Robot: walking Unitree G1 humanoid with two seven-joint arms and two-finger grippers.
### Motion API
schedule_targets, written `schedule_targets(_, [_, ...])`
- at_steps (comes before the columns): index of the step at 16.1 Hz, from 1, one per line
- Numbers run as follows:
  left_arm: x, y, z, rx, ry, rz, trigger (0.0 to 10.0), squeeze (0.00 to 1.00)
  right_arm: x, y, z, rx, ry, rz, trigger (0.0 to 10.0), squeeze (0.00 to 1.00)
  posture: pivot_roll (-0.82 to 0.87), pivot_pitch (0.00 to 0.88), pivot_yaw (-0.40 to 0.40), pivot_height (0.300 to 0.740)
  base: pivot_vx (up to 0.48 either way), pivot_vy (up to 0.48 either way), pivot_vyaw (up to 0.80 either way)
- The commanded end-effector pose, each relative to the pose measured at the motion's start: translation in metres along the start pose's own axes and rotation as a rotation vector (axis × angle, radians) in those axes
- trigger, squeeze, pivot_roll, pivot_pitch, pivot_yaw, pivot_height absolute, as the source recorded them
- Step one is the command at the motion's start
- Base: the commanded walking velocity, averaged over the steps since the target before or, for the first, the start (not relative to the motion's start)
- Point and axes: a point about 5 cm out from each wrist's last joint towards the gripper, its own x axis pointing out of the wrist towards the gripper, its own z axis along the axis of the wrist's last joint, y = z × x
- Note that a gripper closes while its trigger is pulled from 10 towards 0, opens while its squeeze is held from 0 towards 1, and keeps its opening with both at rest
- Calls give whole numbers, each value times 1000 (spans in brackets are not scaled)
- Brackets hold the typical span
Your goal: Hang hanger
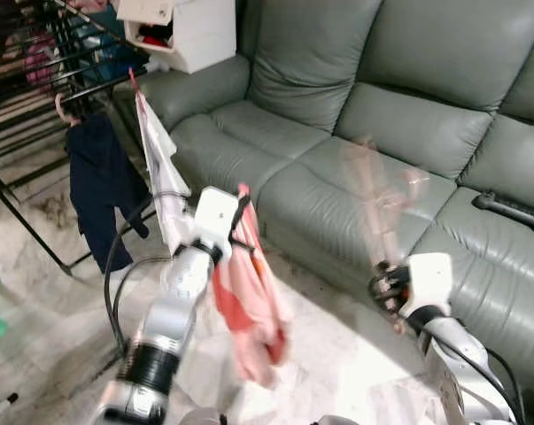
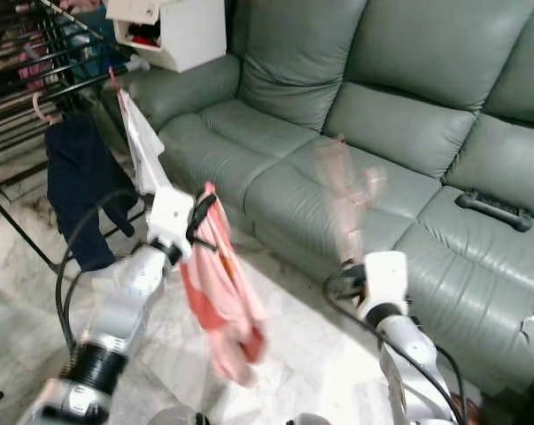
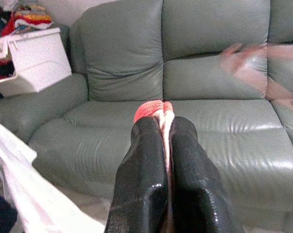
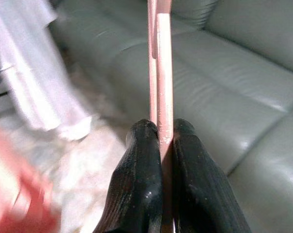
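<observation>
Left eye view: raised left tool pinches pink garment; right tool clamps upright pink hanger.

- The big green sofa blocks the way ahead.
- The black drying rack with a dark garment and white cloth stands at the left.
- Open floor lies between the arms.

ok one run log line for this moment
left gripper: shut on pink garment | right gripper: shut on pink hanger | hanger unhung
</observation>
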Motion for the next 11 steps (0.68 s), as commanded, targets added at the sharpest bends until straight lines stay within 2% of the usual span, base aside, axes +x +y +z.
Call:
schedule_targets(1, [7, -6, 12, 18, -61, -176, 10000, 0, -1, -1, 11, -63, -14, 73, 10000, 0, -95, 0, 34, 740, 0, 0, 0])
schedule_targets(2, [10, -10, 14, 111, -64, -264, 10000, 0, -2, -6, 12, -95, -8, 94, 10000, 0, -95, 0, 37, 740, 0, 0, 0])
schedule_targets(3, [15, -11, 14, 324, -70, -362, 10000, 0, -4, -12, 16, -127, 1, 132, 10000, 0, -97, 0, 39, 740, 0, 0, 0])
schedule_targets(4, [20, -8, 14, 425, -65, -382, 10000, 0, -5, -15, 18, -144, 16, 162, 10000, 0, -103, 0, 43, 740, 0, 0, 0])
schedule_targets(6, [33, -3, 23, 470, -83, -396, 10000, 0, -11, -16, 18, -178, 60, 252, 10000, 0, -108, 0, 51, 740, 0, 0, 0])
schedule_targets(9, [47, 7, 33, 578, -101, -332, 10000, 0, -27, -18, 18, -262, 128, 377, 10000, 0, -127, 0, 67, 740, 0, 0, 0])
schedule_targets(11, [52, 12, 36, 609, -105, -288, 10000, 0, -34, -22, 17, -297, 163, 410, 10000, 0, -133, 0, 71, 740, 0, 0, 0])
